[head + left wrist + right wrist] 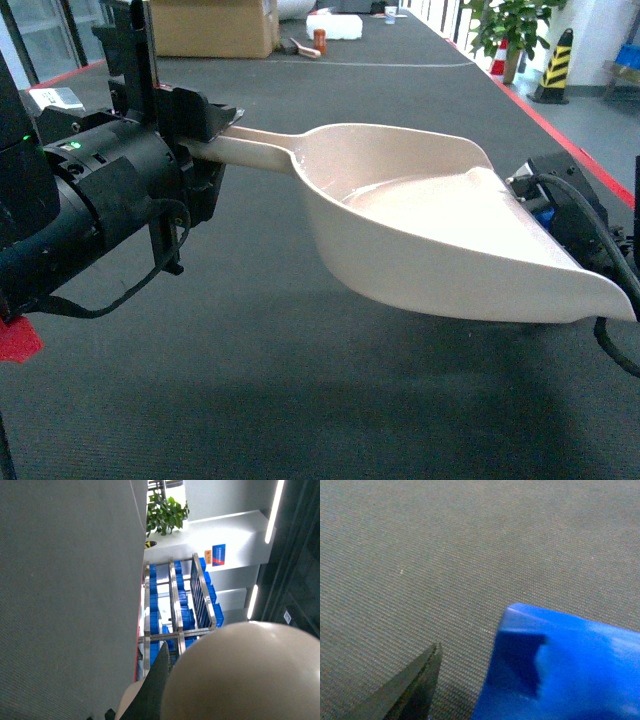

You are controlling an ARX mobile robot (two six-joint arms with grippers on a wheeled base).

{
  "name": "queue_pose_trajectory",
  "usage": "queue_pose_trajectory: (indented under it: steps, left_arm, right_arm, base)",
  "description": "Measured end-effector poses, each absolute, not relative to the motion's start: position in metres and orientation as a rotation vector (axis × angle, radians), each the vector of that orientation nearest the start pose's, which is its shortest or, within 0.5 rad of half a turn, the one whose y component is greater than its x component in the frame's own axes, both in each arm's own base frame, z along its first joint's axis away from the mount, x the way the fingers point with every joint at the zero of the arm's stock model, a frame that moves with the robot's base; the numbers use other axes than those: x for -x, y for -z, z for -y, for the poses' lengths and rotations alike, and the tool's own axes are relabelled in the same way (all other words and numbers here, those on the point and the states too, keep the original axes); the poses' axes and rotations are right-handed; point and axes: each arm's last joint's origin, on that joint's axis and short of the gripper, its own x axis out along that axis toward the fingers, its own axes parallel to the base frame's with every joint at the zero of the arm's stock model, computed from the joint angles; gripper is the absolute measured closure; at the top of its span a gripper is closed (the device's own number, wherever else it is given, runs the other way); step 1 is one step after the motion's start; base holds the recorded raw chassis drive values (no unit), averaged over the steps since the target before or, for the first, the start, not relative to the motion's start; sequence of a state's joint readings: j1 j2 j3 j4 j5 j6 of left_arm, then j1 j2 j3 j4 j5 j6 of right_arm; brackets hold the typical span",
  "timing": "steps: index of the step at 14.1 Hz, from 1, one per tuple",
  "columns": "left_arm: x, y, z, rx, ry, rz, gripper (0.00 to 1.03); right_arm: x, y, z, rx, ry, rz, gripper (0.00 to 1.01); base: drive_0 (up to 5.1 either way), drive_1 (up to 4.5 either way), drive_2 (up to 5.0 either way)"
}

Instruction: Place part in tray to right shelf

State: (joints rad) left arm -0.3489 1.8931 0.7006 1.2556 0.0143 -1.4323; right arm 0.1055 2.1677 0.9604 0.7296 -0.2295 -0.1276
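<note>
- Tray (430, 215) was held clear of the grey floor, long axis running left to right; left gripper (205, 135) was clamped on the handle end.
- Part (570, 665) sat at the right gripper's fingers, just beyond the tray's wide lip and low beside it; a blue sliver showed past the lip in the head view. Jaws were still wide open and closing, so the part was not yet gripped.
- Judgement: the right arm was nearer; the part must rise and travel left over the lip.
- Right shelf (177, 610) was seen only in the left wrist view, well apart from the tray.
- Count: one tray, one part, one shelf rack, several blue crates (182, 617).
</note>
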Motion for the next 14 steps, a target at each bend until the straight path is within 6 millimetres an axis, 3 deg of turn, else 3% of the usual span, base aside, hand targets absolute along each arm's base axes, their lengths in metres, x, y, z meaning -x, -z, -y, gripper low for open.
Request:
queue_pose_trajectory:
  steps: [3, 6, 8, 9, 10, 11, 13, 14]
  left_arm:
    - [-0.325, -0.154, 0.121, 1.422, 0.375, -0.236, 0.9]
    - [-0.321, -0.155, 0.129, 1.433, 0.416, -0.276, 0.9]
    - [-0.322, -0.155, 0.128, 1.442, 0.41, -0.273, 0.9]
    - [-0.322, -0.155, 0.127, 1.442, 0.409, -0.272, 0.9]
    - [-0.322, -0.155, 0.127, 1.442, 0.409, -0.272, 0.9]
    - [-0.322, -0.155, 0.127, 1.442, 0.409, -0.272, 0.9]
    - [-0.322, -0.154, 0.127, 1.442, 0.408, -0.272, 0.9]
    - [-0.322, -0.154, 0.127, 1.442, 0.408, -0.272, 0.9]
  right_arm:
    - [-0.384, -0.077, -0.042, 0.086, -0.245, -0.44, 0.53]
    - [-0.358, -0.12, -0.002, 0.082, 0.021, -0.354, 0.55]
    - [-0.338, -0.173, 0.014, 0.027, 0.146, -0.193, 0.55]
    - [-0.327, -0.202, -0.002, -0.019, 0.063, -0.106, 0.55]
    - [-0.314, -0.226, -0.033, -0.092, -0.099, -0.062, 0.55]
    - [-0.307, -0.233, -0.057, -0.148, -0.207, -0.062, 0.55]
    - [-0.3, -0.218, -0.104, -0.175, -0.335, -0.144, 0.55]
    - [-0.297, -0.207, -0.122, -0.163, -0.381, -0.212, 0.48]
  base:
    - [0.0, 0.0, 0.0]
    - [0.0, 0.0, 0.0]
    - [0.0, 0.0, 0.0]
    - [0.0, 0.0, 0.0]
    - [0.0, 0.0, 0.0]
    - [0.0, 0.0, 0.0]
    - [0.0, 0.0, 0.0]
    - [0.0, 0.0, 0.0]
